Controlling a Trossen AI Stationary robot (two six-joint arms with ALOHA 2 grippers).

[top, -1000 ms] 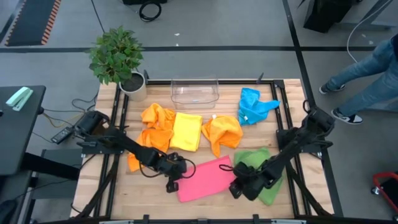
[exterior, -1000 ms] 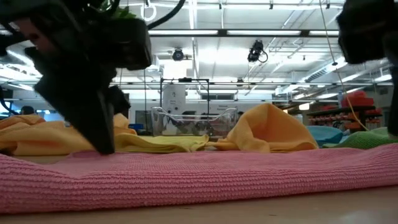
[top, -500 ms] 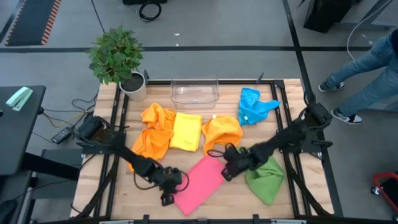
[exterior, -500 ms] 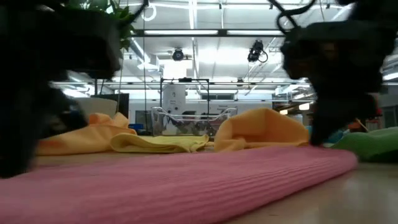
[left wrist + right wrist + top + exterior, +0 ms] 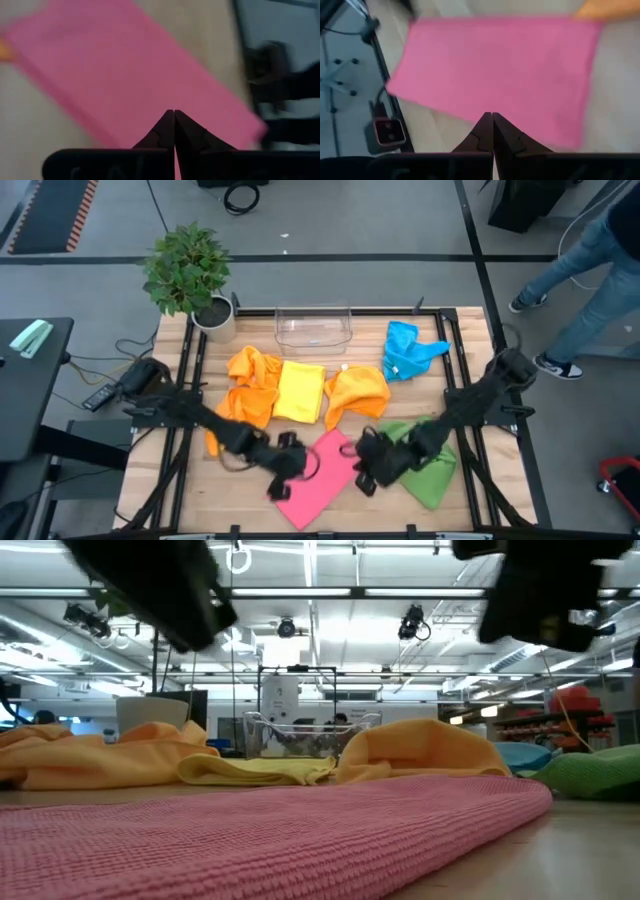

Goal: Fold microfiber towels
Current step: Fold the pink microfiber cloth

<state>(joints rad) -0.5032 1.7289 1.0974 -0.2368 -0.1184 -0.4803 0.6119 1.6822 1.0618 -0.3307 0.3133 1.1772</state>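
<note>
On the wooden desk [image 5: 470,490], near its front edge, you have the pink towel [image 5: 322,478] lying folded into a slanted strip, with the green towel [image 5: 428,470] beside it toward the right edge. Behind them, two orange towels [image 5: 250,385], a yellow towel [image 5: 300,391] and a blue towel [image 5: 408,348] wait in front of the clear bin [image 5: 313,327]. Your left gripper [image 5: 290,465] and right gripper [image 5: 366,470] flank the pink strip, both clenched and empty. Judged from here, a sweeping arm could snag an edge and drag the fold open, or bunch the green towel.
</note>
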